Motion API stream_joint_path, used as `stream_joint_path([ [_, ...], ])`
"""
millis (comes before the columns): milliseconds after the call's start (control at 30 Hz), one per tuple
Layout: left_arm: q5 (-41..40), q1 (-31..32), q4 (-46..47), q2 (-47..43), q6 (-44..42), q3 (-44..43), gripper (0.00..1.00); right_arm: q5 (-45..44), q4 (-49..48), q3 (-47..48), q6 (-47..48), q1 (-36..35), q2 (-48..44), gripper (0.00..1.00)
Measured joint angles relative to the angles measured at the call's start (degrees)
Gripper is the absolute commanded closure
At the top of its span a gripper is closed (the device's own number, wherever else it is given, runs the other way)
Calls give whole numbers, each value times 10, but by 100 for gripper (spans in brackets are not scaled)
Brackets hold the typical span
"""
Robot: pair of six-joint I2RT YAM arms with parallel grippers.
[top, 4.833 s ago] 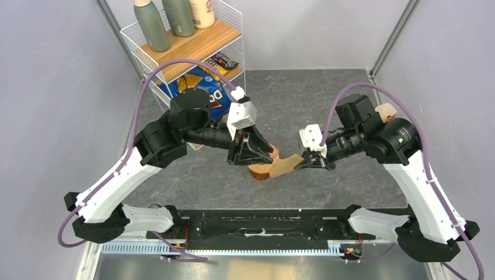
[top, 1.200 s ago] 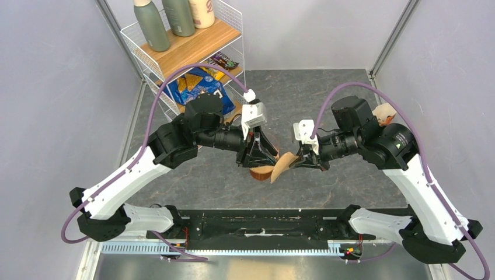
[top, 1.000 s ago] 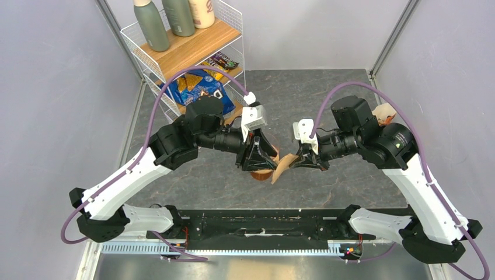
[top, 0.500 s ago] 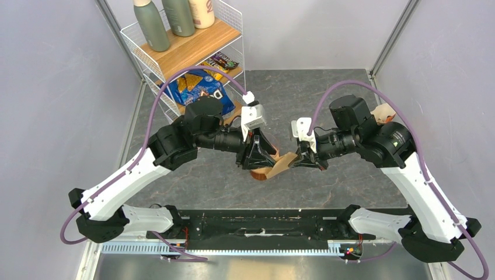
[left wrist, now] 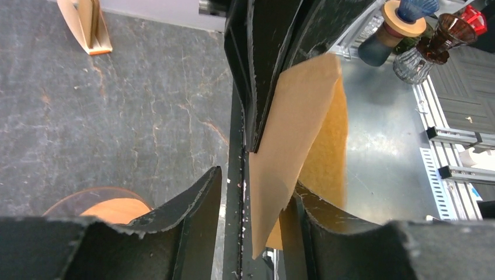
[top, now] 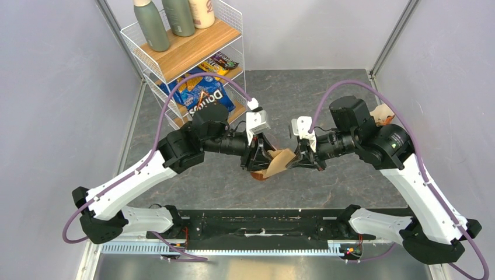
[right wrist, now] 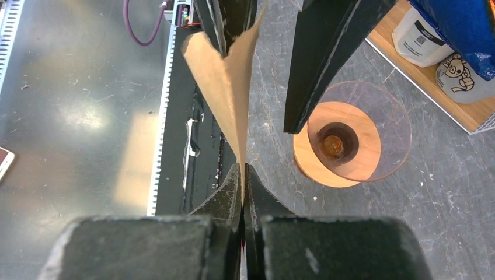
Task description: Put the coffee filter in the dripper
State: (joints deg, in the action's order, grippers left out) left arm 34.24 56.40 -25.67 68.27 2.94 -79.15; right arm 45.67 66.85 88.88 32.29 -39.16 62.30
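Note:
The coffee filter (top: 280, 161) is a light-brown folded paper, held up in the air at mid-table. My right gripper (top: 295, 160) is shut on its pointed end, as the right wrist view shows (right wrist: 242, 169), with the filter (right wrist: 225, 76) fanning away from it. My left gripper (top: 265, 158) is open. In the left wrist view (left wrist: 257, 204) a corner of the filter (left wrist: 292, 134) hangs between its fingers, close to the right one. The dripper (right wrist: 357, 131), a clear cone, stands on a wooden ring just beside and below the filter. Its edge shows under the grippers (top: 257, 175).
A white wire shelf (top: 230, 17) with bottles and a blue chip bag (top: 201, 96) stands at the back left. A holder with a pack of filters (left wrist: 84, 26) stands on the table behind the right arm. The black rail (top: 262, 224) runs along the near edge.
My left arm has reached right and brought its open fingers around the filter. My right gripper has moved slightly left, and the filter it holds has swung up over the dripper.

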Motion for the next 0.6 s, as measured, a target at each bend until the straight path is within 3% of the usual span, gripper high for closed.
stream_joint_path([
  [67, 3, 0, 2, -2, 1, 14, 62, 4, -2, 0, -4, 0, 0, 100],
  [133, 3, 0, 3, -1, 5, 17, 79, 8, -5, -1, -7, 0, 0, 99],
  [167, 3, 0, 6, -1, 9, 17, 92, 9, -6, -1, -8, 0, 0, 90],
  [200, 5, 0, 13, -1, 14, 17, 98, 9, -7, -2, -8, 0, 0, 75],
  [267, 5, 0, 27, -1, 33, 17, 98, 4, -11, -3, -14, 0, 0, 48],
  [400, 5, -15, 56, -1, 88, 17, 98, -35, -17, -2, -22, 0, 0, 10],
  [467, 5, -35, 64, 2, 121, 16, 98, -64, -14, -2, -13, 0, -1, 3],
  [600, 5, -60, 65, 16, 170, 9, 98, -116, -10, -3, 2, 0, -9, 6],
])
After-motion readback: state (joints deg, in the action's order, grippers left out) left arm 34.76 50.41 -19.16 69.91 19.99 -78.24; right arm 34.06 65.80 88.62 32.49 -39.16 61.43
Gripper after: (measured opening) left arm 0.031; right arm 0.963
